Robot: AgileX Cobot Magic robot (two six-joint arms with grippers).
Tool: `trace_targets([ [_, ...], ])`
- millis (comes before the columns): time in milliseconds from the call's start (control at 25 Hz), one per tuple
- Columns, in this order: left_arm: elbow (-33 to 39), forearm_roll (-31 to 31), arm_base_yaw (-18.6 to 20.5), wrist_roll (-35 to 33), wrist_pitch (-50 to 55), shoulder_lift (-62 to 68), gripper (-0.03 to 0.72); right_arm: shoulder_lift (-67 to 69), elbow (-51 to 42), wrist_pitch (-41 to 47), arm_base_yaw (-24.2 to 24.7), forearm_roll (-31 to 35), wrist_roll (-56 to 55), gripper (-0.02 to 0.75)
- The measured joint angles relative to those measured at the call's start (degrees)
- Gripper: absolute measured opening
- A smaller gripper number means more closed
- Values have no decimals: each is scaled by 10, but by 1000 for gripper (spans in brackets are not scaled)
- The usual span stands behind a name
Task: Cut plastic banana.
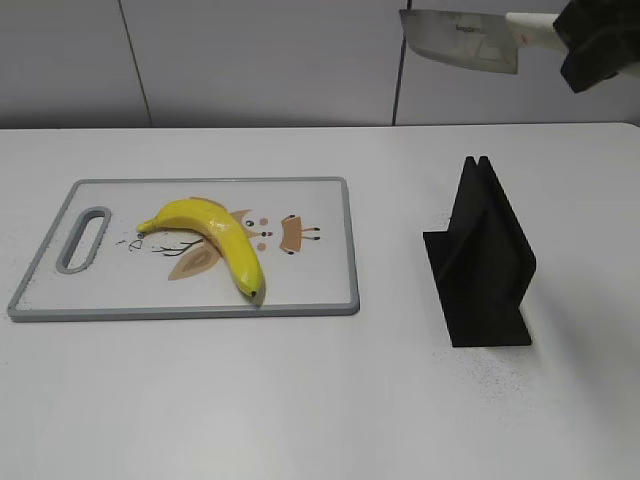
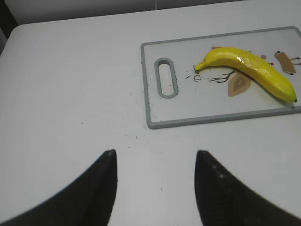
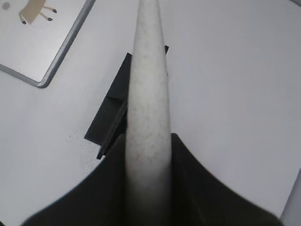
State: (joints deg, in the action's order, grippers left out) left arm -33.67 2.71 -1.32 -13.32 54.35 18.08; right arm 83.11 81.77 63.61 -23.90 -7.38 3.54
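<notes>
Where the right tool (image 1: 600, 45) grips the knife (image 1: 462, 41), its handle is hidden.

Bright, even light from above on the white desk (image 1: 300, 400) — shadows are soft and faint. The banana (image 1: 212, 238) carries small glossy highlights along its upper curve. The exterior view is mostly sharp, with the knife and right hand slightly soft. In the right wrist view the knife handle (image 3: 146, 117) is close and blurred — the dark hand (image 3: 148, 188) likewise.
</notes>
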Motion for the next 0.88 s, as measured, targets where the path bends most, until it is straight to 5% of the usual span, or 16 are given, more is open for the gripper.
trace_targets([
  [360,-139,116,0,-206,-41,269,516,138,134,6,1,39,229,166],
  [640,-300,207,-2,-406,56,465,516,228,192,44,2,162,510,166],
  [880,-396,227,-38,-546,101,592,516,261,197,47,2,264,671,166],
])
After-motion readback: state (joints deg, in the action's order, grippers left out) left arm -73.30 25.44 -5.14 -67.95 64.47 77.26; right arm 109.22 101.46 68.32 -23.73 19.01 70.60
